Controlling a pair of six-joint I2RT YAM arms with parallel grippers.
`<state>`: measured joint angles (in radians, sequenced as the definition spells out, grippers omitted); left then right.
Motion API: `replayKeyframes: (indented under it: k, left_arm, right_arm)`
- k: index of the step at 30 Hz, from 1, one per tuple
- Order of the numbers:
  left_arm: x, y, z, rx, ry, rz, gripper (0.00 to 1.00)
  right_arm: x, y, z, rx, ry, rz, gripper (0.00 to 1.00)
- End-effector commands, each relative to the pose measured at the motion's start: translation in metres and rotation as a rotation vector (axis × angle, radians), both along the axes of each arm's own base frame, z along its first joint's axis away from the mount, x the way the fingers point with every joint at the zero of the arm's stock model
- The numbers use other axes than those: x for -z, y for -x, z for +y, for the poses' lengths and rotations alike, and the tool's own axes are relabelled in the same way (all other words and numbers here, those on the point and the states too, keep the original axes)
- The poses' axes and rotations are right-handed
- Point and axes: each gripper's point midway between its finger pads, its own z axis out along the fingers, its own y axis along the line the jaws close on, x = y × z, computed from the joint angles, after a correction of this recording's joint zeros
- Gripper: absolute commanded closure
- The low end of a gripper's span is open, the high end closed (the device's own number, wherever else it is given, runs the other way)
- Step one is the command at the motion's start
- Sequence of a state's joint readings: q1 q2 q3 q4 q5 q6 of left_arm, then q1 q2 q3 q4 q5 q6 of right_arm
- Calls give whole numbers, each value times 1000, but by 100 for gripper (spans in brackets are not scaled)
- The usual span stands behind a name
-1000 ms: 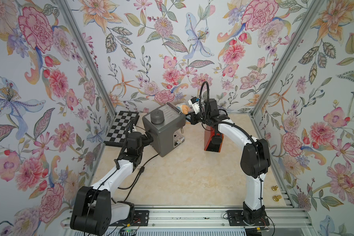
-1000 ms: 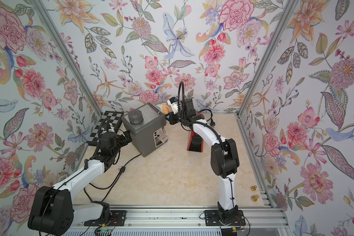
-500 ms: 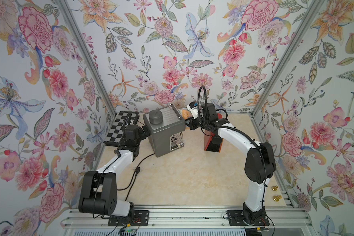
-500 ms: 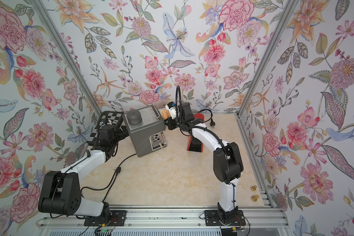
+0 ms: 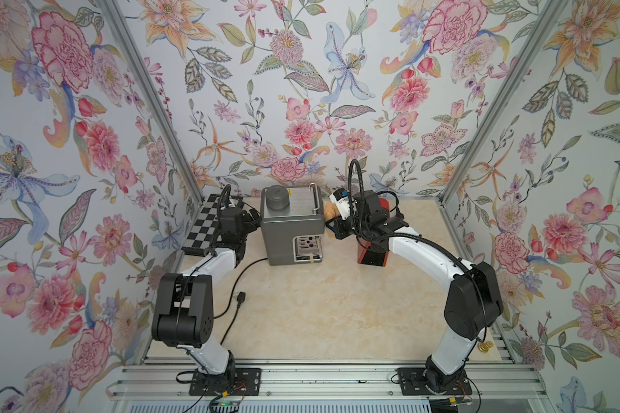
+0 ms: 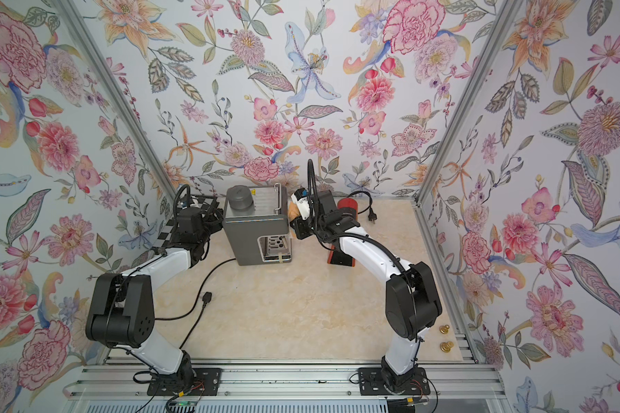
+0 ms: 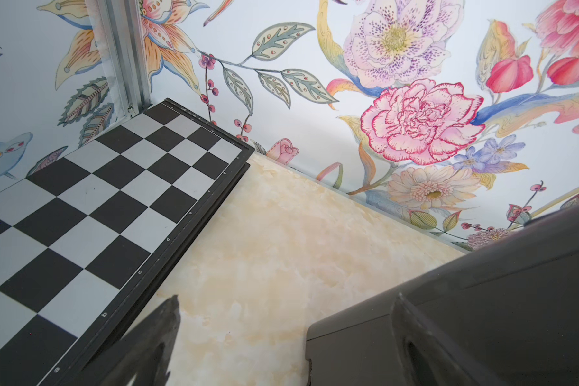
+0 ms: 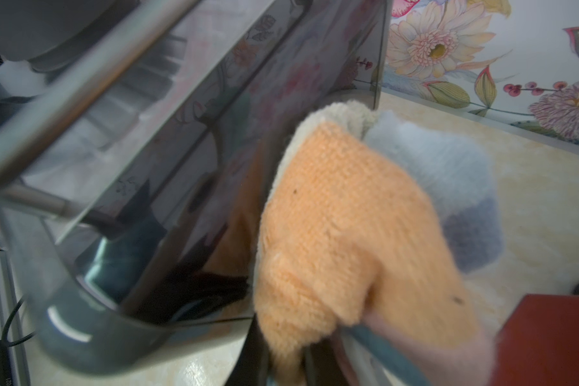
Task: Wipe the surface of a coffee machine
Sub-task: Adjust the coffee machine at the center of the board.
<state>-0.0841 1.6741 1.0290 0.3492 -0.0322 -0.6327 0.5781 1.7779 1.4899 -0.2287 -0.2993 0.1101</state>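
Item 1, R gripper: jaws clamped right down on a bunched cloth (orange face, blue and cream folds). The wad bulges out ahead of the tips, so fabric, not metal, meets the appliance. Item 2, coffee machine: upright, directly in front of that gripper. Its glossy side panel touches the cloth's cream edge in the R wrist view; by both top views contact is high on the panel, toward the rear. Judged step: wiping the side wall, in progress; cleanliness of front and top can't be assessed. Item 3, L gripper: jaws wide apart, nothing btwn them but bare table. One finger lies against or just beside the machine's opposite wall; exact contact unclear. Probable reason: bracing the body so the R arm's push does not slide it. Item 4, surroundings: chessboard lies flat to the outer side of the L gripper, near but apart. Red box is below and behind the R wrist, close under the forearm. A loose cord w/ plug trails back toward the L arm's base. Risk: sideways pressure w/o a solid brace could shift or tip the machine, and R forearm clearance over the box looks slim
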Motion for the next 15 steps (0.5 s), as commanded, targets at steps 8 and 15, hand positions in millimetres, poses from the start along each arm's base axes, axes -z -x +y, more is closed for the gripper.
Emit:
replayKeyframes:
  k: [8,15]
  left_arm:
    - [-78,-43,-114,392,191,-231,1]
    - [-63,-44,-95,348,175,-191,1]
  right_arm:
    - [-2,124,96,-408,-107,119,100]
    - [4,100,69,-289,-99,138,100]
